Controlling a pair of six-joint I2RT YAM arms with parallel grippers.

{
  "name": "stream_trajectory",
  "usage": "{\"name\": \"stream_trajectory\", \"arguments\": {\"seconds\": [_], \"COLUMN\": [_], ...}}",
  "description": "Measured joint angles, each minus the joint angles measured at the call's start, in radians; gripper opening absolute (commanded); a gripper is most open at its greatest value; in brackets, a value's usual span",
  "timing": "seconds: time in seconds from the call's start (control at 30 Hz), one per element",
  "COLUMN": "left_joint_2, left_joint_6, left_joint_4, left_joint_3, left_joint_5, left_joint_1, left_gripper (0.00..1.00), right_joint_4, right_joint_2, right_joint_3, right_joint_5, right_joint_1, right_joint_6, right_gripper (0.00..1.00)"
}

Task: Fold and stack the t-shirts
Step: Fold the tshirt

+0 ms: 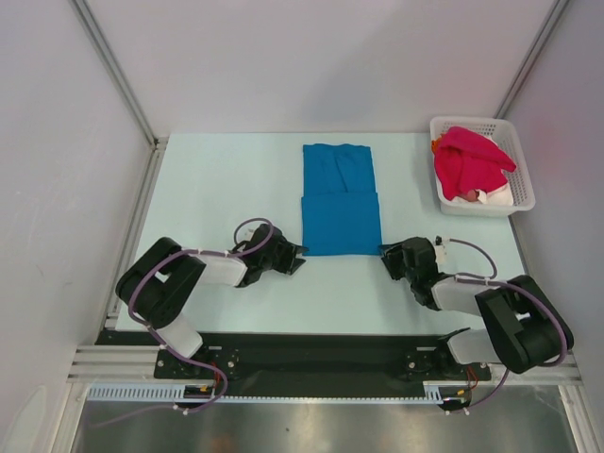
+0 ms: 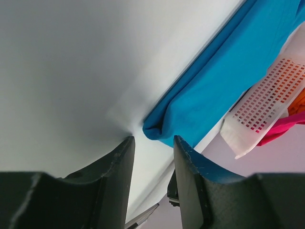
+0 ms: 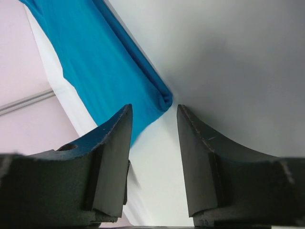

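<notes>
A bright blue t-shirt [image 1: 341, 198] lies flat in the middle of the table, its near part folded over into a doubled layer. My left gripper [image 1: 298, 257] is open and empty, low at the shirt's near left corner [image 2: 157, 129], just short of it. My right gripper [image 1: 385, 257] is open and empty at the near right corner [image 3: 162, 101], also just short. A crimson-pink t-shirt [image 1: 472, 162] is heaped in the basket, over white cloth [image 1: 493, 196] and a glimpse of orange cloth [image 1: 437, 144].
The white plastic lattice basket [image 1: 514, 151] stands at the table's back right; it also shows in the left wrist view [image 2: 267, 102]. Grey walls and metal rails [image 1: 143, 208] bound the table on the left, back and right.
</notes>
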Motion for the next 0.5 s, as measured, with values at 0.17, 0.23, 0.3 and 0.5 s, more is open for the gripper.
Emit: {"name": "stream_trajectory", "arguments": {"seconds": [0.17, 0.23, 0.3, 0.5], "left_joint_2": [0.003, 0.007, 0.013, 0.022], "left_joint_6": [-0.011, -0.019, -0.028, -0.037], "left_joint_4": [-0.003, -0.008, -0.010, -0.013], "left_joint_3": [0.001, 0.007, 0.012, 0.018], "left_joint_5": [-0.006, -0.007, -0.008, -0.014], "left_joint_1": [0.005, 0.006, 0.008, 0.013], "left_gripper": [0.43, 0.42, 0.41, 0.33], "right_joint_4": [0.021, 0.029, 0.040, 0.057], "right_joint_2": [0.036, 0.052, 0.067, 0.091], "right_joint_3": [0.011, 0.018, 0.023, 0.031], "right_joint_5": [0.008, 0.010, 0.011, 0.011], "right_joint_1": [0.001, 0.001, 0.001, 0.002], "right_joint_6": [0.029, 0.037, 0.047, 0.068], "right_gripper": [0.43, 0.43, 0.42, 0.40]}}
